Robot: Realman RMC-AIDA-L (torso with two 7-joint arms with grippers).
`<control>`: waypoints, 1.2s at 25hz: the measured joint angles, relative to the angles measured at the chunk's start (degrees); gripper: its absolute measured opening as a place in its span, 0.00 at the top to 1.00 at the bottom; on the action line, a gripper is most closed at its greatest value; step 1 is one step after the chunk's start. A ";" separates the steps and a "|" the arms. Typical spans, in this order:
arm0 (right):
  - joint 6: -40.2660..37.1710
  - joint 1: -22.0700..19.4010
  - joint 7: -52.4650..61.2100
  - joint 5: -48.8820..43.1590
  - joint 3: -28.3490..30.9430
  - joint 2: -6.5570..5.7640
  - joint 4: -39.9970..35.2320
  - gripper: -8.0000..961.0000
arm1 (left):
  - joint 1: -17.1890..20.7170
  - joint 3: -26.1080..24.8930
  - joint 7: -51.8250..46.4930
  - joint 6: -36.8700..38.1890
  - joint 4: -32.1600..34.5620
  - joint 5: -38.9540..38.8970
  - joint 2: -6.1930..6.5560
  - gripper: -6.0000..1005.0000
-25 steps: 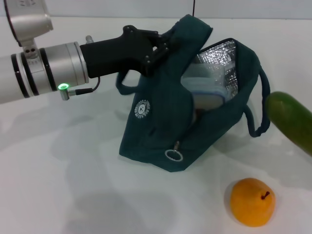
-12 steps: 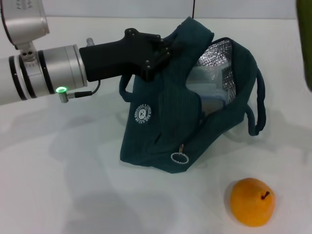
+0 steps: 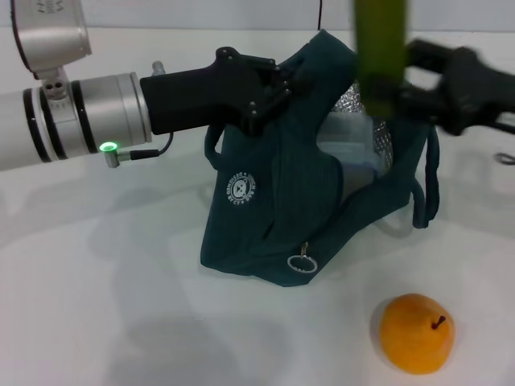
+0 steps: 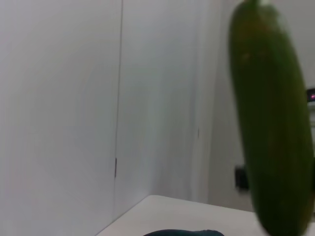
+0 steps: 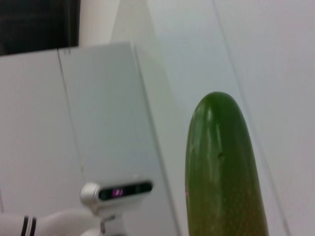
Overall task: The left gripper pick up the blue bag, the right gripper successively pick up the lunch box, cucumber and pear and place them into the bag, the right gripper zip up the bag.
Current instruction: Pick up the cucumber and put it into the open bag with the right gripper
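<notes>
Centrally on the white table (image 3: 96, 305): blue bag (image 3: 273, 201), tipped, mouth open toward the right, silver lining showing. Clamped on the bag's upper rim from the left: left gripper (image 3: 269, 84), fingers closed on the fabric, holding that edge up. Directly above the bag's open mouth: cucumber (image 3: 380, 56), upright, gripped at its lower part by the right gripper (image 3: 402, 84), which reaches in from the right of the bag, fingers closed around it. Inside the bag, partly visible through the opening: lunch box (image 3: 350, 153). In front of the bag and to its right, apart from it: pear (image 3: 416, 333), resting on the table. Hanging from the bag's front lower edge: zipper ring (image 3: 302, 263).
</notes>
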 joint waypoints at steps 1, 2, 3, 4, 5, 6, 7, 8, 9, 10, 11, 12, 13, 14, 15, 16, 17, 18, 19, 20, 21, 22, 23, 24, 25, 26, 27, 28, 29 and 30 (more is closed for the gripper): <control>1.03 0.59 -0.22 0.19 -1.72 0.17 0.80 0.35 | -0.01 0.05 0.00 -0.05 0.00 0.01 0.00 0.92; 1.70 1.00 -0.39 0.50 -3.28 0.39 1.39 0.35 | -0.03 0.13 0.00 -0.14 0.00 0.01 0.01 0.92; 2.01 1.15 -0.51 0.87 -4.47 0.55 1.82 0.35 | -0.04 0.18 0.01 -0.24 0.00 0.02 0.03 0.92; 1.89 1.19 -0.58 1.18 -5.11 0.60 2.07 0.35 | -0.04 0.20 0.07 -0.30 0.00 0.02 0.04 0.92; 1.54 1.22 -0.63 1.62 -5.95 0.67 2.43 0.35 | -0.03 0.21 0.23 -0.32 0.00 0.03 0.04 0.92; 0.96 1.10 -0.67 2.00 -6.40 0.67 2.64 0.35 | 0.03 0.20 0.43 -0.34 0.00 0.04 0.06 0.92; 0.23 0.82 -0.99 2.38 -6.62 0.65 2.74 0.35 | 0.13 0.17 0.64 -0.39 0.00 0.04 0.09 0.92; -0.50 0.45 -1.42 2.62 -6.73 0.60 2.80 0.35 | 0.23 0.13 0.83 -0.49 -0.01 0.06 0.11 0.92; -1.35 -0.03 -2.11 2.81 -6.72 0.56 2.81 0.35 | 0.29 0.11 0.93 -0.74 -0.01 0.08 0.13 0.92; -2.27 -0.45 -2.95 2.96 -6.72 0.53 2.80 0.35 | 0.33 0.11 0.96 -1.14 -0.01 0.11 0.15 0.92; -3.40 -1.03 -4.13 2.98 -6.76 0.50 2.81 0.35 | 0.36 0.11 0.96 -1.61 -0.02 0.15 0.15 0.92; -4.77 -1.74 -5.88 2.86 -7.41 0.43 2.81 0.35 | 0.40 0.12 0.97 -2.05 -0.04 0.17 0.16 0.92; -4.77 -1.74 -5.88 2.86 -7.41 0.43 2.81 0.35 | 0.45 0.13 0.96 -2.32 -0.05 0.19 0.15 0.92; -4.98 -2.22 -6.71 2.72 -8.23 0.39 2.83 0.35 | 0.62 0.15 0.97 -2.50 -0.06 0.22 0.16 0.92; -4.78 -2.67 -7.34 2.68 -9.01 0.37 2.84 0.35 | 0.73 0.17 0.97 -2.54 -0.06 0.22 0.16 0.92; -4.49 -3.06 -7.98 2.67 -9.78 0.37 2.85 0.35 | 0.91 0.19 0.97 -2.55 -0.06 0.23 0.16 0.92; -3.70 -3.66 -8.86 2.68 -10.46 0.40 2.90 0.35 | 1.01 0.21 0.97 -2.56 -0.06 0.23 0.16 0.92; -2.83 -4.11 -9.84 2.80 -11.05 0.48 3.09 0.35 | 1.05 0.23 0.97 -2.56 -0.06 0.23 0.16 0.92; -2.11 -4.41 -10.73 3.00 -11.43 0.56 3.39 0.35 | 1.08 0.24 0.97 -2.56 -0.05 0.23 0.16 0.92; -1.53 -4.52 -11.64 3.52 -11.70 0.60 4.24 0.35 | 1.08 0.24 0.97 -2.57 -0.05 0.23 0.16 0.92; -1.10 -4.53 -12.53 4.10 -11.85 0.61 5.31 0.35 | 1.07 0.25 0.97 -2.57 -0.04 0.23 0.16 0.92; -0.86 -4.34 -13.61 4.76 -11.88 0.62 6.81 0.35 | 1.05 0.29 0.99 -2.56 -0.04 0.23 0.16 0.92; -0.75 -4.17 -14.42 5.21 -11.90 0.62 7.65 0.35 | 1.02 0.30 1.02 -2.56 -0.04 0.23 0.16 0.92; -0.61 -3.82 -15.87 6.07 -11.93 0.63 9.00 0.34 | 0.94 0.32 1.08 -2.56 -0.07 0.23 0.16 0.91; -0.29 -3.43 -17.60 6.84 -11.96 0.64 10.38 0.34 | 0.88 0.33 1.15 -2.56 -0.15 0.23 0.16 0.91; 0.13 -2.95 -19.47 7.74 -11.99 0.65 11.83 0.34 | 0.82 0.34 1.24 -2.55 -0.21 0.23 0.15 0.91; 0.48 -2.51 -20.88 8.45 -11.99 0.65 12.97 0.34 | 0.74 0.35 1.35 -2.54 -0.26 0.23 0.14 0.91; 0.79 -2.20 -21.73 8.76 -11.97 0.65 13.69 0.34 | 0.74 0.35 1.37 -2.52 -0.26 0.23 0.13 0.91; 1.16 -1.90 -22.41 9.04 -11.90 0.65 14.24 0.34 | 0.74 0.38 1.40 -2.49 -0.25 0.23 0.10 0.91; 1.57 -1.56 -22.82 9.09 -11.81 0.65 14.81 0.33 | 0.72 0.40 1.40 -2.47 -0.26 0.23 0.08 0.91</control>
